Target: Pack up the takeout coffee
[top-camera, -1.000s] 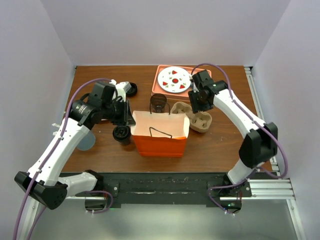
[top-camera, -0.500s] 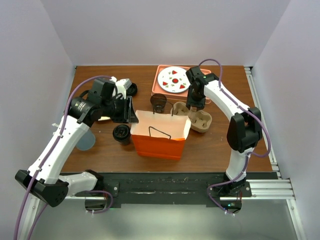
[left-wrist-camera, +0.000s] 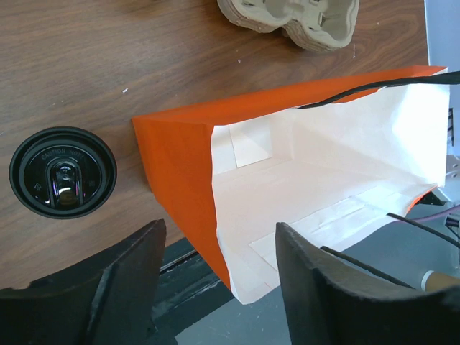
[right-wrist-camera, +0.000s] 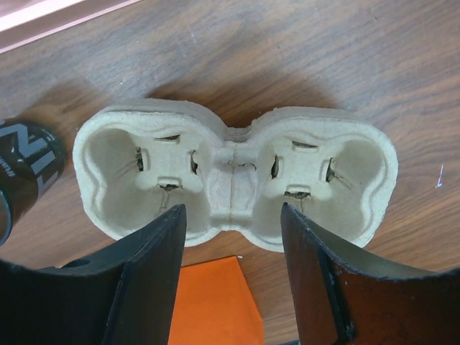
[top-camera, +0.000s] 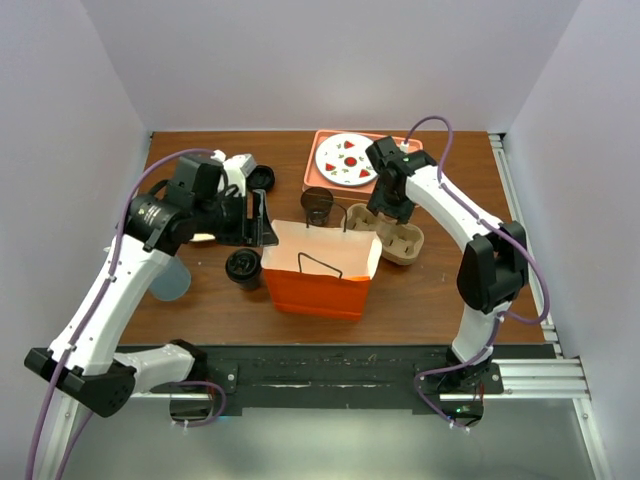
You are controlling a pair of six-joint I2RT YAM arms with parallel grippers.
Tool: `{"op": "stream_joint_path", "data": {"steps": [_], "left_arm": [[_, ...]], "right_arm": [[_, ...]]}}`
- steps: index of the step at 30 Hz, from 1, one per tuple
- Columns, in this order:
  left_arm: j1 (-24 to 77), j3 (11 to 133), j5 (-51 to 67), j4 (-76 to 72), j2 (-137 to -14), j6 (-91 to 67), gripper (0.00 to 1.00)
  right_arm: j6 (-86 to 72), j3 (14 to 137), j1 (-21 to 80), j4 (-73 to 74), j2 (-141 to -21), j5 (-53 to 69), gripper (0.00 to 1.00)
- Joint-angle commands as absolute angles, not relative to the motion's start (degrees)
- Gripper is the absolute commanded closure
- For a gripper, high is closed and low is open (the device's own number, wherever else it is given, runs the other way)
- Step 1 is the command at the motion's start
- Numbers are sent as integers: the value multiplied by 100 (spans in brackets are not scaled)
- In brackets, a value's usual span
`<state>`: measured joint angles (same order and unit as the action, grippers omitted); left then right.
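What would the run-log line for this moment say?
left gripper jaws open over bag edge | right gripper jaws open over cup carrier | takeout coffee lidded, outside bag

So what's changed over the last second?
The left fingers spread open beside the orange bag and shifted a little. The right arm swung its elbow inward; the right fingers hover above the cardboard cup carrier. The lidded coffee cup, carrier and plate stayed put; the bag shifted and turned slightly.

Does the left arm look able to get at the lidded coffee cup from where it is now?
Probably yes. The lidded coffee cup stands uncovered on the table beside the orange bag, and the left claw hangs open just next to it. The bag's wall is the only thing close.
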<state>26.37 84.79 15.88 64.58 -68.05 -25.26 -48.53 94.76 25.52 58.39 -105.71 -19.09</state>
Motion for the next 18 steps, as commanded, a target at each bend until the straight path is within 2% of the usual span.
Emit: {"op": "stream_joint_path", "data": {"steps": [1,18], "left_arm": [[2646,8789,1635,6688,-6680,-2443,29],[2646,8859,1468,7014,-6530,-2364,27]], "right_arm": [[-5317,9413,2707,5897,-10591,-2486,41],[-5581,9352,2751,5810,-10977,-2584,40]]}}
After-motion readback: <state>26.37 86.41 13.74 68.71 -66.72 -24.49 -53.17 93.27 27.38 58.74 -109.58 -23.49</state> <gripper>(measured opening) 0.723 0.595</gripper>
